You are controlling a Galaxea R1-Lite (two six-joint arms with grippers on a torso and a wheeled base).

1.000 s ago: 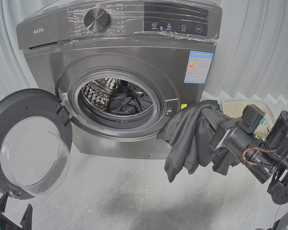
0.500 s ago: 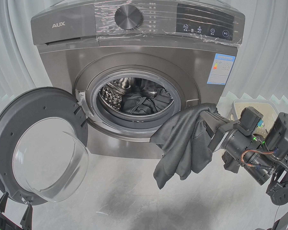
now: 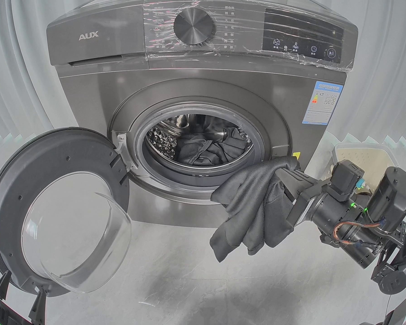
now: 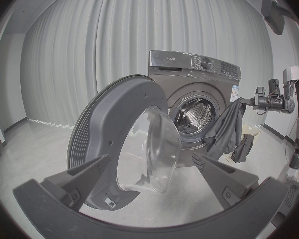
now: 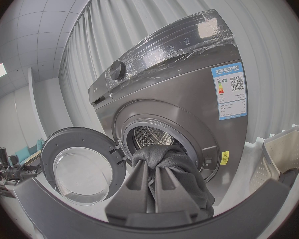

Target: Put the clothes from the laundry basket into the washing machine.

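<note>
Low over the near left edge of the floor, my left pincer (image 3: 22,285) hangs with its jaws spread wide and nothing in them, just beside the open door (image 3: 54,204). It is well apart from any cloth, so this arm has no part in the next move.

The washing machine (image 3: 189,82) stands at the far side of the floor. Its drum mouth (image 3: 203,141) is open, and dark clothes (image 3: 212,147) already lie inside.

The dark garment (image 3: 252,204) hangs just outside the mouth's lower right rim. Its long axis runs straight down, and the loose ends trail below the rim, clear of the floor.

My right pincer (image 5: 151,173) is clamped on its top fold. The forearm lies about level and aims at the machine's front. From that pincer, the mouth lies ahead and to the left. I judge the cloth must rise over the rim to get in.

The laundry basket (image 3: 370,152) sits at the floor's far right.
</note>
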